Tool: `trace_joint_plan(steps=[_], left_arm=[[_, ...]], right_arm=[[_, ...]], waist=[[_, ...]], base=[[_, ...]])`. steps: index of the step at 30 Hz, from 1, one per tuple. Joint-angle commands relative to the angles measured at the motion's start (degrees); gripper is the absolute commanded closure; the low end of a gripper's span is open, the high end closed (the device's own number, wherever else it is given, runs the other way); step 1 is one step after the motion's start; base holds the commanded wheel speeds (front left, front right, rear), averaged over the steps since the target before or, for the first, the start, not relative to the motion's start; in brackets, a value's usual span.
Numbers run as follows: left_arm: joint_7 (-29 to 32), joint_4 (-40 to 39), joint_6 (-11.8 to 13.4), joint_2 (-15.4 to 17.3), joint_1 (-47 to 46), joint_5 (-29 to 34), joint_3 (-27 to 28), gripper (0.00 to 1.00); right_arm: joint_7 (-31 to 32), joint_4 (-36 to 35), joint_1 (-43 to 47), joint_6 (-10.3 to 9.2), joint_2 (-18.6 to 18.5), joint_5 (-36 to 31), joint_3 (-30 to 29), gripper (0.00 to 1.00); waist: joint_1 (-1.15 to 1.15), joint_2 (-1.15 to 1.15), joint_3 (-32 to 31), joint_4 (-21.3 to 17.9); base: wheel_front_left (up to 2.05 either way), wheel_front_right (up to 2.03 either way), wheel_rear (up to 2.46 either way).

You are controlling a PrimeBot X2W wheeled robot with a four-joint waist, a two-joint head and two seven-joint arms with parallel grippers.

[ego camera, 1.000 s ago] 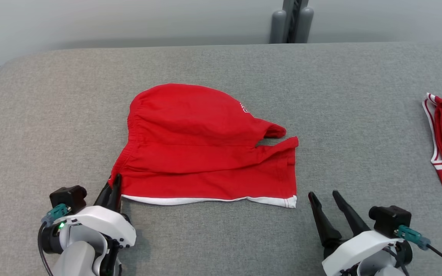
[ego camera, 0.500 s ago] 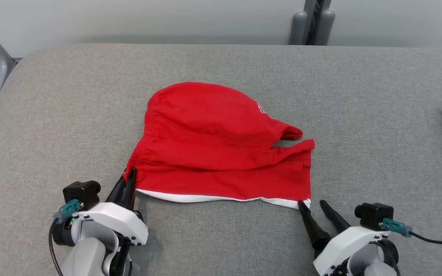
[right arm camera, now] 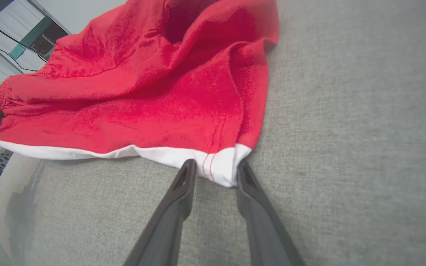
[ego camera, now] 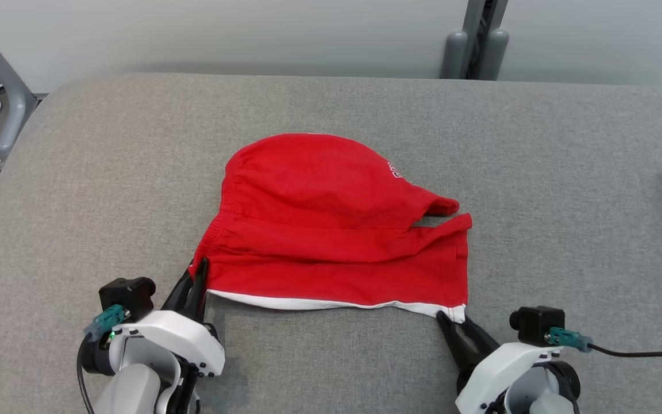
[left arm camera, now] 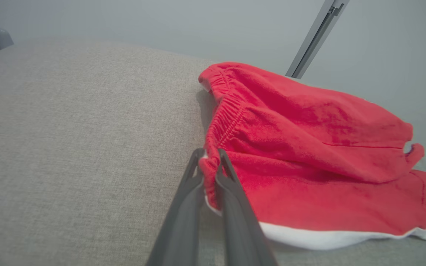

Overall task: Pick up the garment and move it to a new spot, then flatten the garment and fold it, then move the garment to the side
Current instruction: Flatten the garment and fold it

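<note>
Right gripper (ego camera: 451, 318): advanced since a second ago from just right of the red garment (ego camera: 331, 230) to its near right corner, fingers (right arm camera: 178, 195) narrowed yet spread astride the white hem (ego camera: 319, 303), not pinching. Left gripper (ego camera: 200, 267): pressed together on the garment's near left waistband corner. Garment lay on the grey table (ego camera: 107, 172), long axis left-right, near edge spanning both grippers, its free corner directly ahead of the right gripper.
</note>
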Motion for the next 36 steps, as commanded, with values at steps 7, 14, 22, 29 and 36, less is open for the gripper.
trace_joint_plan(steps=[7, 14, 22, 29, 36], left_arm=[[0.69, -1.45, 0.63, 0.74, 1.43, -0.35, -0.33, 1.00], [1.01, -2.50, 0.77, 1.13, 2.01, -0.87, -0.37, 1.00], [4.56, -6.85, -2.12, 1.41, 2.82, -6.04, 1.17, 1.00], [11.98, -14.33, -3.29, 2.35, 1.21, -10.99, 1.79, 1.00], [23.43, -26.16, -1.13, 2.02, -0.20, -19.57, 3.85, 1.00]], right_arm=[[-0.75, 2.27, -0.06, -0.02, 0.20, 1.26, 2.05, 1.00], [-3.59, 2.20, -0.70, -0.02, -0.04, 0.47, 0.67, 1.00], [-6.26, -3.35, -1.85, -0.02, -2.44, -1.06, -3.89, 1.00], [-6.41, -11.38, -2.23, -0.02, -4.33, -2.38, -7.16, 1.00], [-4.27, -23.08, -1.59, -0.02, -5.44, -2.32, -11.06, 1.00]], waist=[[0.00, 0.00, -0.57, -0.31], [0.00, 0.00, -1.12, -0.67], [0.00, 0.00, -3.13, -1.78], [0.00, 0.00, -4.90, -2.71], [0.00, 0.00, -6.44, -3.83]], base=[[0.00, 0.00, 0.00], [0.00, 0.00, 0.00], [0.00, 0.00, 0.00], [0.00, 0.00, 0.00], [0.00, 0.00, 0.00]])
